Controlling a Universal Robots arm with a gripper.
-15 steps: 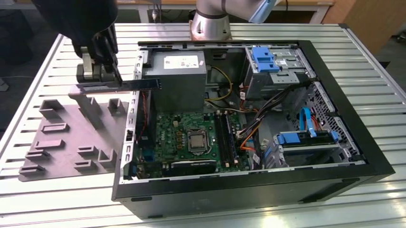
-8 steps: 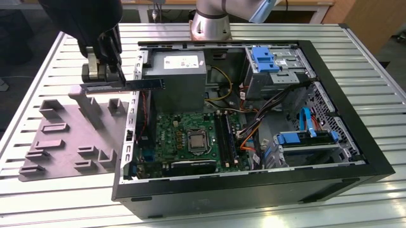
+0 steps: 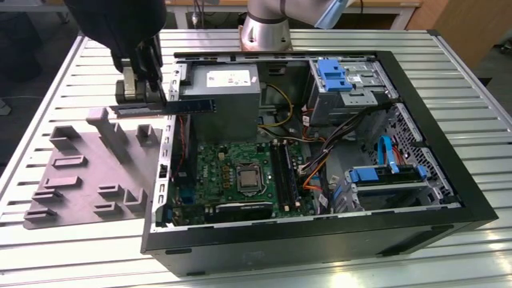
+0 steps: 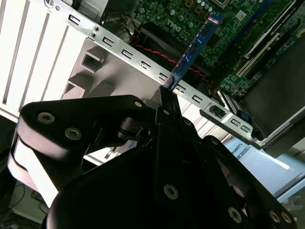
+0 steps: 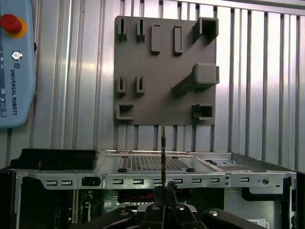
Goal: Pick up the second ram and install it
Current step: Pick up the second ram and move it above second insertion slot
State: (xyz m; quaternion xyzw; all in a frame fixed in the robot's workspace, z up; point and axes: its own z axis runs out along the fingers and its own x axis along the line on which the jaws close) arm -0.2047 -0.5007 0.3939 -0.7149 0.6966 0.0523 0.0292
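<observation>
The second ram [image 3: 192, 106] is a thin dark blue-green stick, held level above the left wall of the open computer case [image 3: 320, 240]. My gripper [image 3: 146, 99] is shut on it near its middle, over the gap between the case and the grey tray [image 3: 88, 174]. In the second wrist view the ram [image 4: 193, 50] reaches from my gripper [image 4: 164, 93] out over the green motherboard [image 4: 190, 14]. In the first wrist view the ram [image 5: 163, 152] appears edge-on, rising from my gripper [image 5: 163, 192]. The black slot rails [image 3: 284, 174] lie on the motherboard [image 3: 232, 174], at the exterior view's right of the ram.
The grey tray [image 5: 162, 71] with upright blocks lies on the slatted table beside the case. Inside the case are a grey power supply [image 3: 220, 90], blue drive brackets [image 3: 336, 75] and loose cables [image 3: 320, 162]. A pendant with a red button [image 5: 14, 62] lies on the table.
</observation>
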